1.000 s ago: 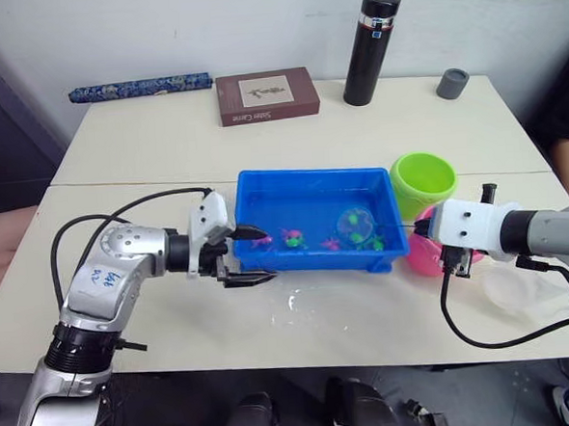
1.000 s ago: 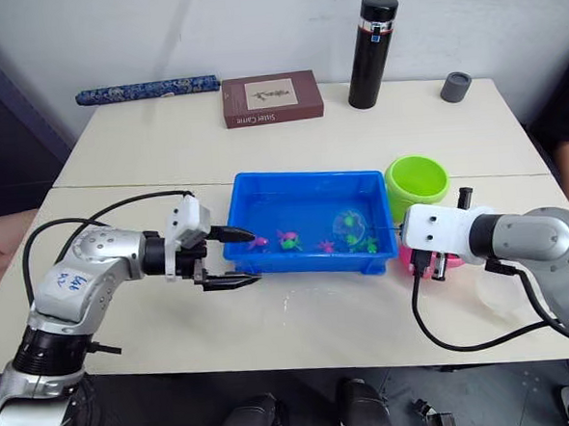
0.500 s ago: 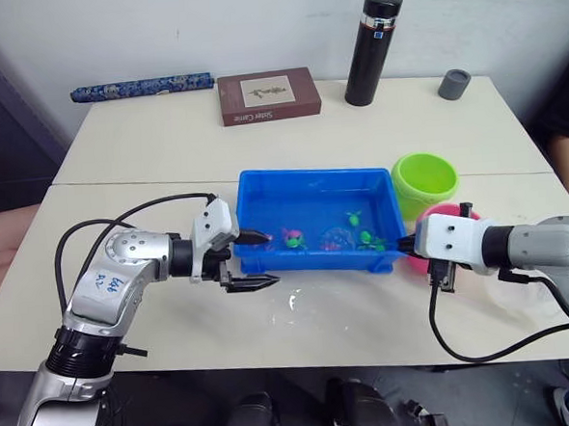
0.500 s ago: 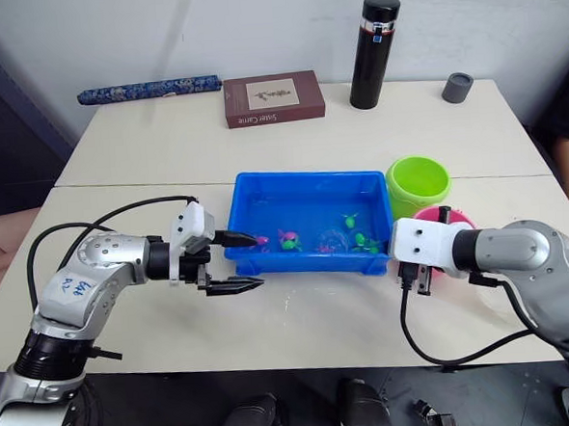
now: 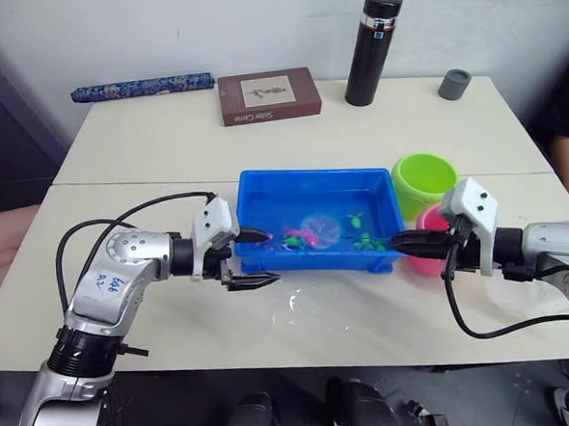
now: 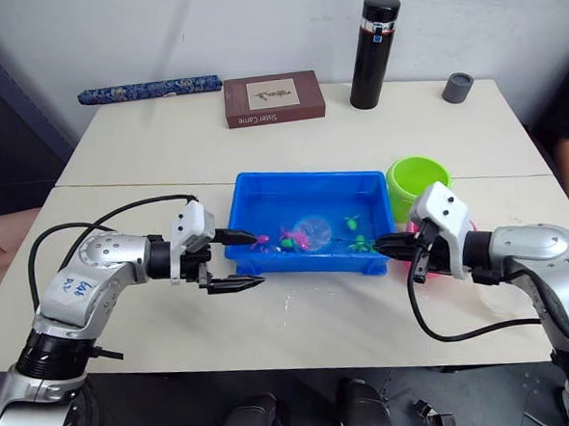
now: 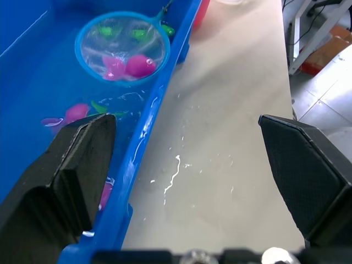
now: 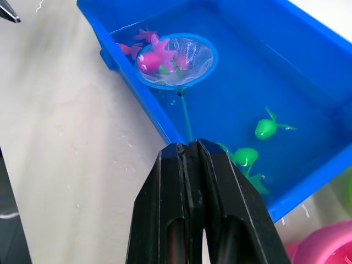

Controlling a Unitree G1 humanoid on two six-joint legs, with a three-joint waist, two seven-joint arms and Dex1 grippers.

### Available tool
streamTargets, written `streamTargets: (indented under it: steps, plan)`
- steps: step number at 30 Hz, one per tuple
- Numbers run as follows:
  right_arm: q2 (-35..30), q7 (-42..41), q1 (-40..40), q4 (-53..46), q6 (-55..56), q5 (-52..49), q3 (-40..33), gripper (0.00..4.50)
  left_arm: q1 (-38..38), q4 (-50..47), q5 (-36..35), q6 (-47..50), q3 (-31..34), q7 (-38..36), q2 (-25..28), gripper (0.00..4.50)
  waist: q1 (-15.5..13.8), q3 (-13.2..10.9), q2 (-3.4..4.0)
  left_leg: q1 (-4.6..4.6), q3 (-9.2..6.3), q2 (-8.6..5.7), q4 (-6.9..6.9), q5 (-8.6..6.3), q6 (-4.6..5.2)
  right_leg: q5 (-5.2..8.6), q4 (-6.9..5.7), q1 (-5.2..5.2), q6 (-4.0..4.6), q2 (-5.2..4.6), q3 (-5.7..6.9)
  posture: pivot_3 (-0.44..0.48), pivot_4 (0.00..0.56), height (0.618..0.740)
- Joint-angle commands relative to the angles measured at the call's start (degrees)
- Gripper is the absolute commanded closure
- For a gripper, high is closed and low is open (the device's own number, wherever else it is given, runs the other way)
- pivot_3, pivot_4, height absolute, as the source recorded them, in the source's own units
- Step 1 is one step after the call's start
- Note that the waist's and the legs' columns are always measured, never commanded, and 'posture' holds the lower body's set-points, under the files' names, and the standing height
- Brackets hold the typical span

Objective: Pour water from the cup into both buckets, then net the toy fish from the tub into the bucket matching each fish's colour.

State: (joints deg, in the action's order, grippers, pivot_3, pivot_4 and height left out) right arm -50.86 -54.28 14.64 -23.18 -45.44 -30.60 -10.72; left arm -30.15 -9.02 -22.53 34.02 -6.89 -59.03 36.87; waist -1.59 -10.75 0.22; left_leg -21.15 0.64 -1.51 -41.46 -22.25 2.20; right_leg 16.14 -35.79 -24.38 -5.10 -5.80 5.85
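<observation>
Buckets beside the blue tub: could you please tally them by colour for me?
Lime green bucket: 1
Pink bucket: 1
Total: 2

An office-like room. Two pale desks (image 5: 164,143) stand pushed together against a plain wall, a book (image 5: 268,95) and black flask (image 5: 372,46) along the far edge.

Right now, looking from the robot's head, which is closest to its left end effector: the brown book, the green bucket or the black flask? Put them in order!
From the left end effector, at the blue tub's left end:
1. Brown book, at the table's back.
2. Green bucket, past the tub's right end.
3. Black flask, back right.
</observation>
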Motion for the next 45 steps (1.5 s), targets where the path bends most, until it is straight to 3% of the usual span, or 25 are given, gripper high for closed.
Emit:
streamTargets:
  steps: [1, 6, 11, 14, 18, 22, 27, 33, 35, 45]
  plan:
    - [-0.2, 2.3, -1.8, -2.5, -0.4, -1.8, -5.7, 4.5, -1.8, 0.3, -2.2, 0.4, 1.7, 0.0, -1.2, 0.02, -0.1, 0.0, 0.0, -0.01, 0.0, -0.01, 0.0, 0.0, 0.0, 0.0, 0.0, 0.0, 0.0, 0.0, 0.0, 0.0, 0.15, 0.74]
    - [0.7, 8.0, -9.5, -10.8, -5.9, -6.0, -19.5, 4.5, -5.0, 0.9, -7.3, 3.7, 1.4, -0.3, -7.2, 0.02, -0.6, 0.0, 0.04, -0.02, -0.01, -0.03, -0.03, 0.0, 0.01, 0.0, -0.02, 0.0, 0.0, 0.0, 0.0, 0.0, 0.15, 0.74]
    - [1.8, 11.4, -18.3, -18.4, -10.7, -8.9, -32.7, 4.5, -7.4, 3.7, -5.0, 1.1, -2.3, -2.0, -9.9, 0.02, -0.8, 0.1, 0.09, 0.05, 0.03, -0.05, -0.04, 0.01, 0.01, 0.0, -0.09, 0.04, -0.01, 0.08, -0.04, 0.0, 0.15, 0.74]
    - [4.1, 13.0, -25.4, -22.5, -13.5, -9.3, -44.4, 4.5, -10.6, 8.4, -3.9, -1.4, -4.0, -4.1, -11.9, 0.02, -1.1, 0.1, 0.14, 0.09, 0.07, -0.04, -0.05, 0.02, 0.02, -0.01, -0.15, 0.04, -0.01, 0.19, -0.07, 0.0, 0.15, 0.74]
    - [4.9, 13.3, -31.6, -25.5, -12.8, -8.7, -50.1, 4.5, -12.8, 12.2, -2.8, -3.6, -5.3, -6.0, -13.5, 0.02, -1.1, 0.1, 0.19, 0.13, 0.13, -0.09, -0.04, 0.04, 0.05, -0.01, -0.16, 0.06, -0.02, 0.24, -0.14, 0.0, 0.15, 0.74]
    - [3.0, 13.2, -38.8, -27.6, -5.6, 0.2, -49.0, 4.5, -13.7, 14.5, -1.7, -5.6, -6.2, -7.3, -14.9, 0.02, -1.1, 0.1, 0.21, 0.21, 0.16, -0.12, 0.01, 0.06, 0.08, -0.02, -0.17, 0.08, -0.03, 0.24, -0.23, 0.0, 0.15, 0.74]
    - [-0.8, 13.5, -50.1, -22.8, 26.0, 27.9, -42.1, 4.5, -14.3, 15.4, -1.4, -6.4, -6.2, -8.2, -15.8, 0.02, -1.1, 0.1, 0.25, 0.28, 0.26, -0.26, 0.15, 0.09, 0.15, -0.05, -0.13, 0.07, -0.1, 0.27, -0.42, 0.0, 0.15, 0.74]
    - [-3.7, 16.8, -55.4, -12.2, 55.5, 50.8, -40.8, 4.5, -15.4, 16.5, -1.0, -6.9, -6.2, -8.9, -15.9, 0.02, -1.1, 0.1, 0.21, 0.76, 0.58, -0.28, 0.37, 0.11, 0.19, -0.07, -0.04, 0.31, -0.19, 0.28, -0.78, 0.0, 0.15, 0.74]
    - [-4.0, 16.8, -55.5, -10.2, 60.9, 53.1, -41.2, 4.5, -15.6, 17.0, -0.8, -7.3, -6.1, -8.9, -15.8, 0.02, -1.0, 0.1, 0.21, 0.87, 0.63, -0.28, 0.42, 0.11, 0.18, -0.07, 0.01, 0.4, -0.2, 0.28, -0.86, 0.0, 0.15, 0.74]
    - [-2.5, 13.0, -51.5, -6.8, 67.7, 50.8, -40.9, 4.5, -15.7, 17.6, 0.1, -7.9, -5.6, -8.7, -15.7, 0.02, -0.6, 0.1, 0.21, 1.15, 0.55, -0.07, 0.45, 0.09, 0.1, -0.07, 0.24, 0.78, -0.2, 0.27, -0.83, 0.0, 0.15, 0.74]
